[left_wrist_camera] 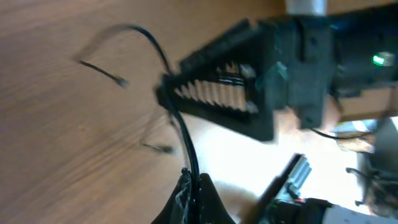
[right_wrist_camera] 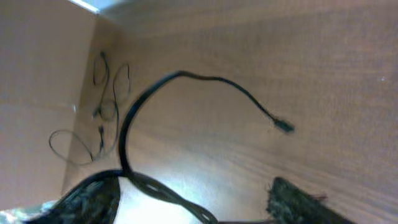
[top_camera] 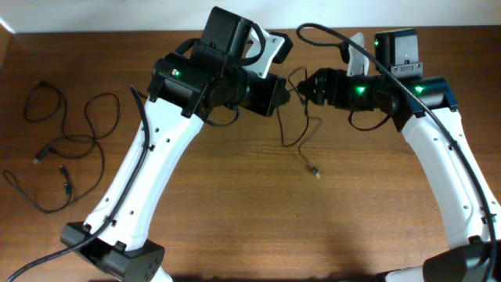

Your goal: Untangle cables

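A thin black cable (top_camera: pixel 301 125) hangs between my two grippers at the table's back centre, and its plug end (top_camera: pixel 315 171) hangs above the wood. My left gripper (left_wrist_camera: pixel 194 190) is shut on this cable (left_wrist_camera: pixel 185 140), which arcs up to a small plug (left_wrist_camera: pixel 118 79). My right gripper (right_wrist_camera: pixel 199 198) is open, with the cable (right_wrist_camera: pixel 205 78) running past its left finger and ending in a plug (right_wrist_camera: pixel 284 126). In the overhead view the left gripper (top_camera: pixel 286 94) and right gripper (top_camera: pixel 307 86) nearly touch. Other loose cables (top_camera: pixel 70 145) lie at the left.
The wooden table (top_camera: pixel 258 227) ends at a white wall along the back. The loose cables also show far off in the right wrist view (right_wrist_camera: pixel 106 106). The right gripper's ribbed finger (left_wrist_camera: pixel 217 93) fills the middle of the left wrist view.
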Robot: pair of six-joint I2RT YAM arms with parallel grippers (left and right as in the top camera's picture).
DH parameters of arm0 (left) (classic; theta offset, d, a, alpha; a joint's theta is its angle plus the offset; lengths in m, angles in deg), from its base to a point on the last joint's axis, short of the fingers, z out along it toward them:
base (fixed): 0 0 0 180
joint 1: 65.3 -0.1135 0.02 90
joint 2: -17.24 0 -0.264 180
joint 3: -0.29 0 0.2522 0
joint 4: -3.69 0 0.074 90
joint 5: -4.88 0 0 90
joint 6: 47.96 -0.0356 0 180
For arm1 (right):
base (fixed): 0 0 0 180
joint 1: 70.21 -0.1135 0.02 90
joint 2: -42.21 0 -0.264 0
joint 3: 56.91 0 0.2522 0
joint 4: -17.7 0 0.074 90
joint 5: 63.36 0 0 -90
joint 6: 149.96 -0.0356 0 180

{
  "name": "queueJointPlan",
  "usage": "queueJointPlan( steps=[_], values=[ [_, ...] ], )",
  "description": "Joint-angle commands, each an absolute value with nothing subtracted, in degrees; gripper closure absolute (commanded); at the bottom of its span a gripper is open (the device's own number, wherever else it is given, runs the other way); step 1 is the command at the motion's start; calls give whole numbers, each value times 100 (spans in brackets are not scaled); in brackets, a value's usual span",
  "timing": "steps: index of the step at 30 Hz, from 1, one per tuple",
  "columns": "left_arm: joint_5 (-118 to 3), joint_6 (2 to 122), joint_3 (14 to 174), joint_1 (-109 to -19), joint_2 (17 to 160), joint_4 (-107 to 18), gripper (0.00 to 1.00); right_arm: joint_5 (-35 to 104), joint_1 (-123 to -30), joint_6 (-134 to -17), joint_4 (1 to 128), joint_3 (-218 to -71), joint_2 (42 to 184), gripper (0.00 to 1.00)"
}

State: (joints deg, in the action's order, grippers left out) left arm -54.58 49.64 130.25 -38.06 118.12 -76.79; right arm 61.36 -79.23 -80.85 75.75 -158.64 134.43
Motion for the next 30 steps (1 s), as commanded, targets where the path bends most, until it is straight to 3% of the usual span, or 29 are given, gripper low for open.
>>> queueJointPlan(
  steps=[1,4,6,8,16,18,20,23,25,26,28,30],
  values=[
    [-4887,5014,13065,-3810,11762,-7705,100,5920,-7993,-8319,7407,-15857,13463,45],
    [-4719,5014,13065,-3843,11759,-7709,100,5581,-8002,-8317,7492,-15857,13474,74],
    [-4190,5014,13065,-3893,11759,-7703,100,5463,-8002,-8330,7488,-15857,13531,79],
    [-3878,4992,13067,-4002,11759,-7727,100,5461,-7995,-8341,7523,-15857,13647,96],
    [-4009,4625,13067,-5607,11759,-7873,100,5314,-7073,-8126,8493,-15857,13736,96],
    [-4916,4627,13067,-5725,11759,-7884,100,5312,-7009,-7888,8668,-15857,13736,96],
    [-6581,4634,13067,-5727,11759,-7961,100,5293,-6913,-7818,8832,-15857,13736,96],
    [-6800,4632,13067,-5727,11759,-8020,100,5365,-6819,-7820,8891,-15857,13736,96],
    [-6594,4632,13067,-5681,11759,-8063,100,6062,-6904,-7466,8819,-15857,13736,96],
    [-6363,4632,13067,-5639,11759,-8066,100,6302,-7046,-7342,8808,-15857,13736,84],
    [-6175,4634,13067,-5594,11759,-8068,100,6357,-7444,-7350,8782,-15857,13736,46],
    [-6041,4634,13063,-5543,11762,-8068,100,6396,-7822,-7737,8666,-15857,13749,42]
  ],
)
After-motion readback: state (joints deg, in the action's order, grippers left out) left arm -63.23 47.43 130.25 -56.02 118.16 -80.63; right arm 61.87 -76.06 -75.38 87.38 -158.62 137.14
